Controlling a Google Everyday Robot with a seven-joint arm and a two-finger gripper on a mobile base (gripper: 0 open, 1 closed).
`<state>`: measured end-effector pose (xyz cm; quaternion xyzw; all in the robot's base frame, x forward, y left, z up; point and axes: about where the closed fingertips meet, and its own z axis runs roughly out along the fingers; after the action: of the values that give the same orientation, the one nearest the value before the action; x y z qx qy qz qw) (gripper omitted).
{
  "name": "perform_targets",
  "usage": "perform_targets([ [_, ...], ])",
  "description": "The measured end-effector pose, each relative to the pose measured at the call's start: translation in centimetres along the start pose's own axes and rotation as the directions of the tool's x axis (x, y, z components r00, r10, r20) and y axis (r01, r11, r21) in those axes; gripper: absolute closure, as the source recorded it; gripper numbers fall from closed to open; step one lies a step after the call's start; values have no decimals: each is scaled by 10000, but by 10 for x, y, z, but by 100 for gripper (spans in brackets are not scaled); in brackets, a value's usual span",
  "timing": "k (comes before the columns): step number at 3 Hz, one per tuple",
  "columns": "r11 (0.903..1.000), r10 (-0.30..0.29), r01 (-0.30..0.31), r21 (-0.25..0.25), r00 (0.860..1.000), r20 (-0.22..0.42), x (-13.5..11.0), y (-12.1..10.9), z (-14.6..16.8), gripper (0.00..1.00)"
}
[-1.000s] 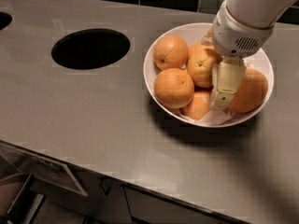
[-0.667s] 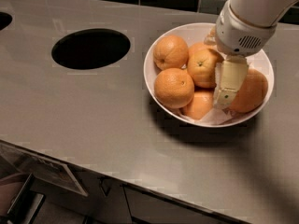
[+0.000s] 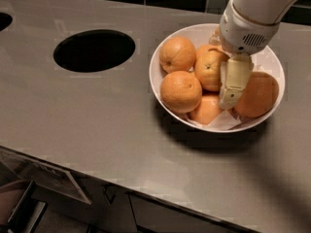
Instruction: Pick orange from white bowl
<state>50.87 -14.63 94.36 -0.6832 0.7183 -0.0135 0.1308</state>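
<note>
The white bowl (image 3: 167,47) stands on the grey counter and holds several oranges. The orange (image 3: 210,71), yellow-orange and dimpled with a small dark stem mark, lies in the middle of the bowl. My gripper (image 3: 229,100) hovers above the bowl just to the right of this orange, between it and the largest deep-orange fruit (image 3: 257,95). A rounder deep-orange fruit (image 3: 181,91) lies at the front left, another (image 3: 178,54) at the back left, and one (image 3: 206,109) sits low at the front. My white wrist hides the back right of the bowl.
A black oval hole (image 3: 94,50) is cut in the counter left of the bowl, and part of a second hole (image 3: 4,21) shows at the far left edge. A dark tiled wall runs along the back. The counter's front edge (image 3: 97,176) drops off to cabinets below.
The gripper has barely shifted, staying above the bowl, over the oranges. The oranges and the bowl have not moved.
</note>
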Motion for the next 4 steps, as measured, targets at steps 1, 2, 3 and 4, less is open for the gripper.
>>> perform_targets([
  [1,10000,-45,45,-46,10000,14,-2,0,2,3],
  [2,9998,-127,128,-159,9999,57,-5,1,6,16],
  [3,9997,-138,139,-215,9999,67,-5,3,8,18],
  [4,9996,-161,162,-243,9998,74,-6,4,9,19],
])
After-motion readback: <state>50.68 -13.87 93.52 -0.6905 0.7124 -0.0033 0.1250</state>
